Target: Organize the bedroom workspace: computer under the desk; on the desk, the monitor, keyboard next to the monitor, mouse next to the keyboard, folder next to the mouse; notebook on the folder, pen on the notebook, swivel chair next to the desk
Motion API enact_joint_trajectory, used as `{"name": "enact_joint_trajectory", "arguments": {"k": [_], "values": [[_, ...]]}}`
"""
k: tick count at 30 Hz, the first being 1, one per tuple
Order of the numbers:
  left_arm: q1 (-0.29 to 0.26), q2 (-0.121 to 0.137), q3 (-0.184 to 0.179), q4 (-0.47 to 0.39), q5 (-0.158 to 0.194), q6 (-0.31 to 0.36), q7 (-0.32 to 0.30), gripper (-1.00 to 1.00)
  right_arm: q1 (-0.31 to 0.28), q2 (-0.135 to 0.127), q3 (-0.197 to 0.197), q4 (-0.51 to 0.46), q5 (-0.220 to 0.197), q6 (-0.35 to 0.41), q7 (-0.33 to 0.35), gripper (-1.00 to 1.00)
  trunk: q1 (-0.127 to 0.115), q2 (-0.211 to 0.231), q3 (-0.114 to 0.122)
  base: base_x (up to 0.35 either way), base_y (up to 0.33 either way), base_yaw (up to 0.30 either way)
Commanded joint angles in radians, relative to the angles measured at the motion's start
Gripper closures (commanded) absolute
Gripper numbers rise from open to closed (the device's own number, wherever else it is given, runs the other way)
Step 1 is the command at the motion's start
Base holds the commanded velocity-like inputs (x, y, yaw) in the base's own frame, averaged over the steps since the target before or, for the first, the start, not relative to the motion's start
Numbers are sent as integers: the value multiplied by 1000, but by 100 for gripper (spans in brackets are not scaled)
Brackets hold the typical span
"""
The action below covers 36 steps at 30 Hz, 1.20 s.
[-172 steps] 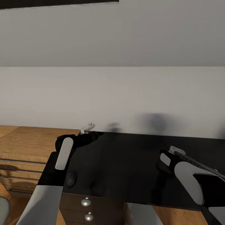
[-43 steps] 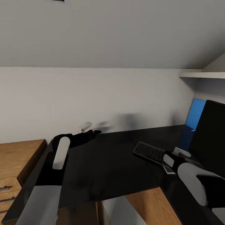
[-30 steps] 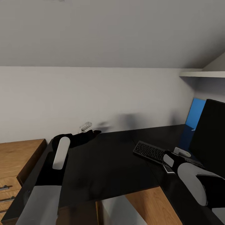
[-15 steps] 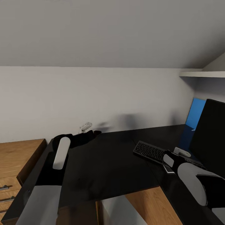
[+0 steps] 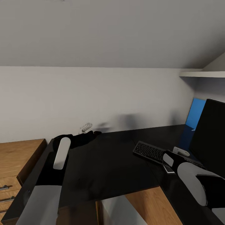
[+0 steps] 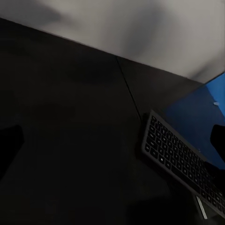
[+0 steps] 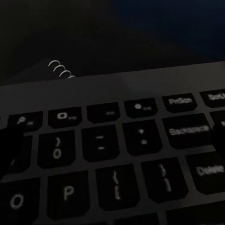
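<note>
The black desk (image 5: 109,165) spans the head view. On its right part lies the black keyboard (image 5: 148,151), with the black monitor (image 5: 209,137) just right of it. A blue folder (image 5: 196,114) stands against the wall behind the monitor. Below the desk's front edge shows the light-grey computer (image 5: 118,211). My left gripper (image 5: 92,134) hovers open over the desk's back left, facing the keyboard (image 6: 183,159) and folder (image 6: 201,115). My right gripper (image 5: 175,156) is open close above the keyboard's keys (image 7: 140,140). The notebook's wire spiral (image 7: 61,69) shows beyond them. The mouse shows dimly on the desk's left end, beside my left arm; pen and swivel chair are out of view.
A wooden chest (image 5: 15,156) with bar handles adjoins the desk's left end. A white shelf (image 5: 203,74) juts from the wall above the monitor. A sloped grey ceiling hangs low over the desk's back.
Since the oldest frame the whole view has swung right along the desk, bringing keyboard, monitor and folder into sight. Over the last second and a half nothing has visibly moved.
</note>
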Motion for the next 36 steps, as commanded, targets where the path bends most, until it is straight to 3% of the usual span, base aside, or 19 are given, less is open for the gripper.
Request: {"name": "enact_joint_trajectory", "arguments": {"k": [1,36], "values": [[-1,-1,2,-1,11,4,9,-100,0,0,-14,17,-17,2,-1,-100,0,0,-1,0,0,0],[-1,-1,2,0,11,5,8,-100,0,1,-13,15,-12,3,-1,-100,0,0,-1,0,123,0]]}}
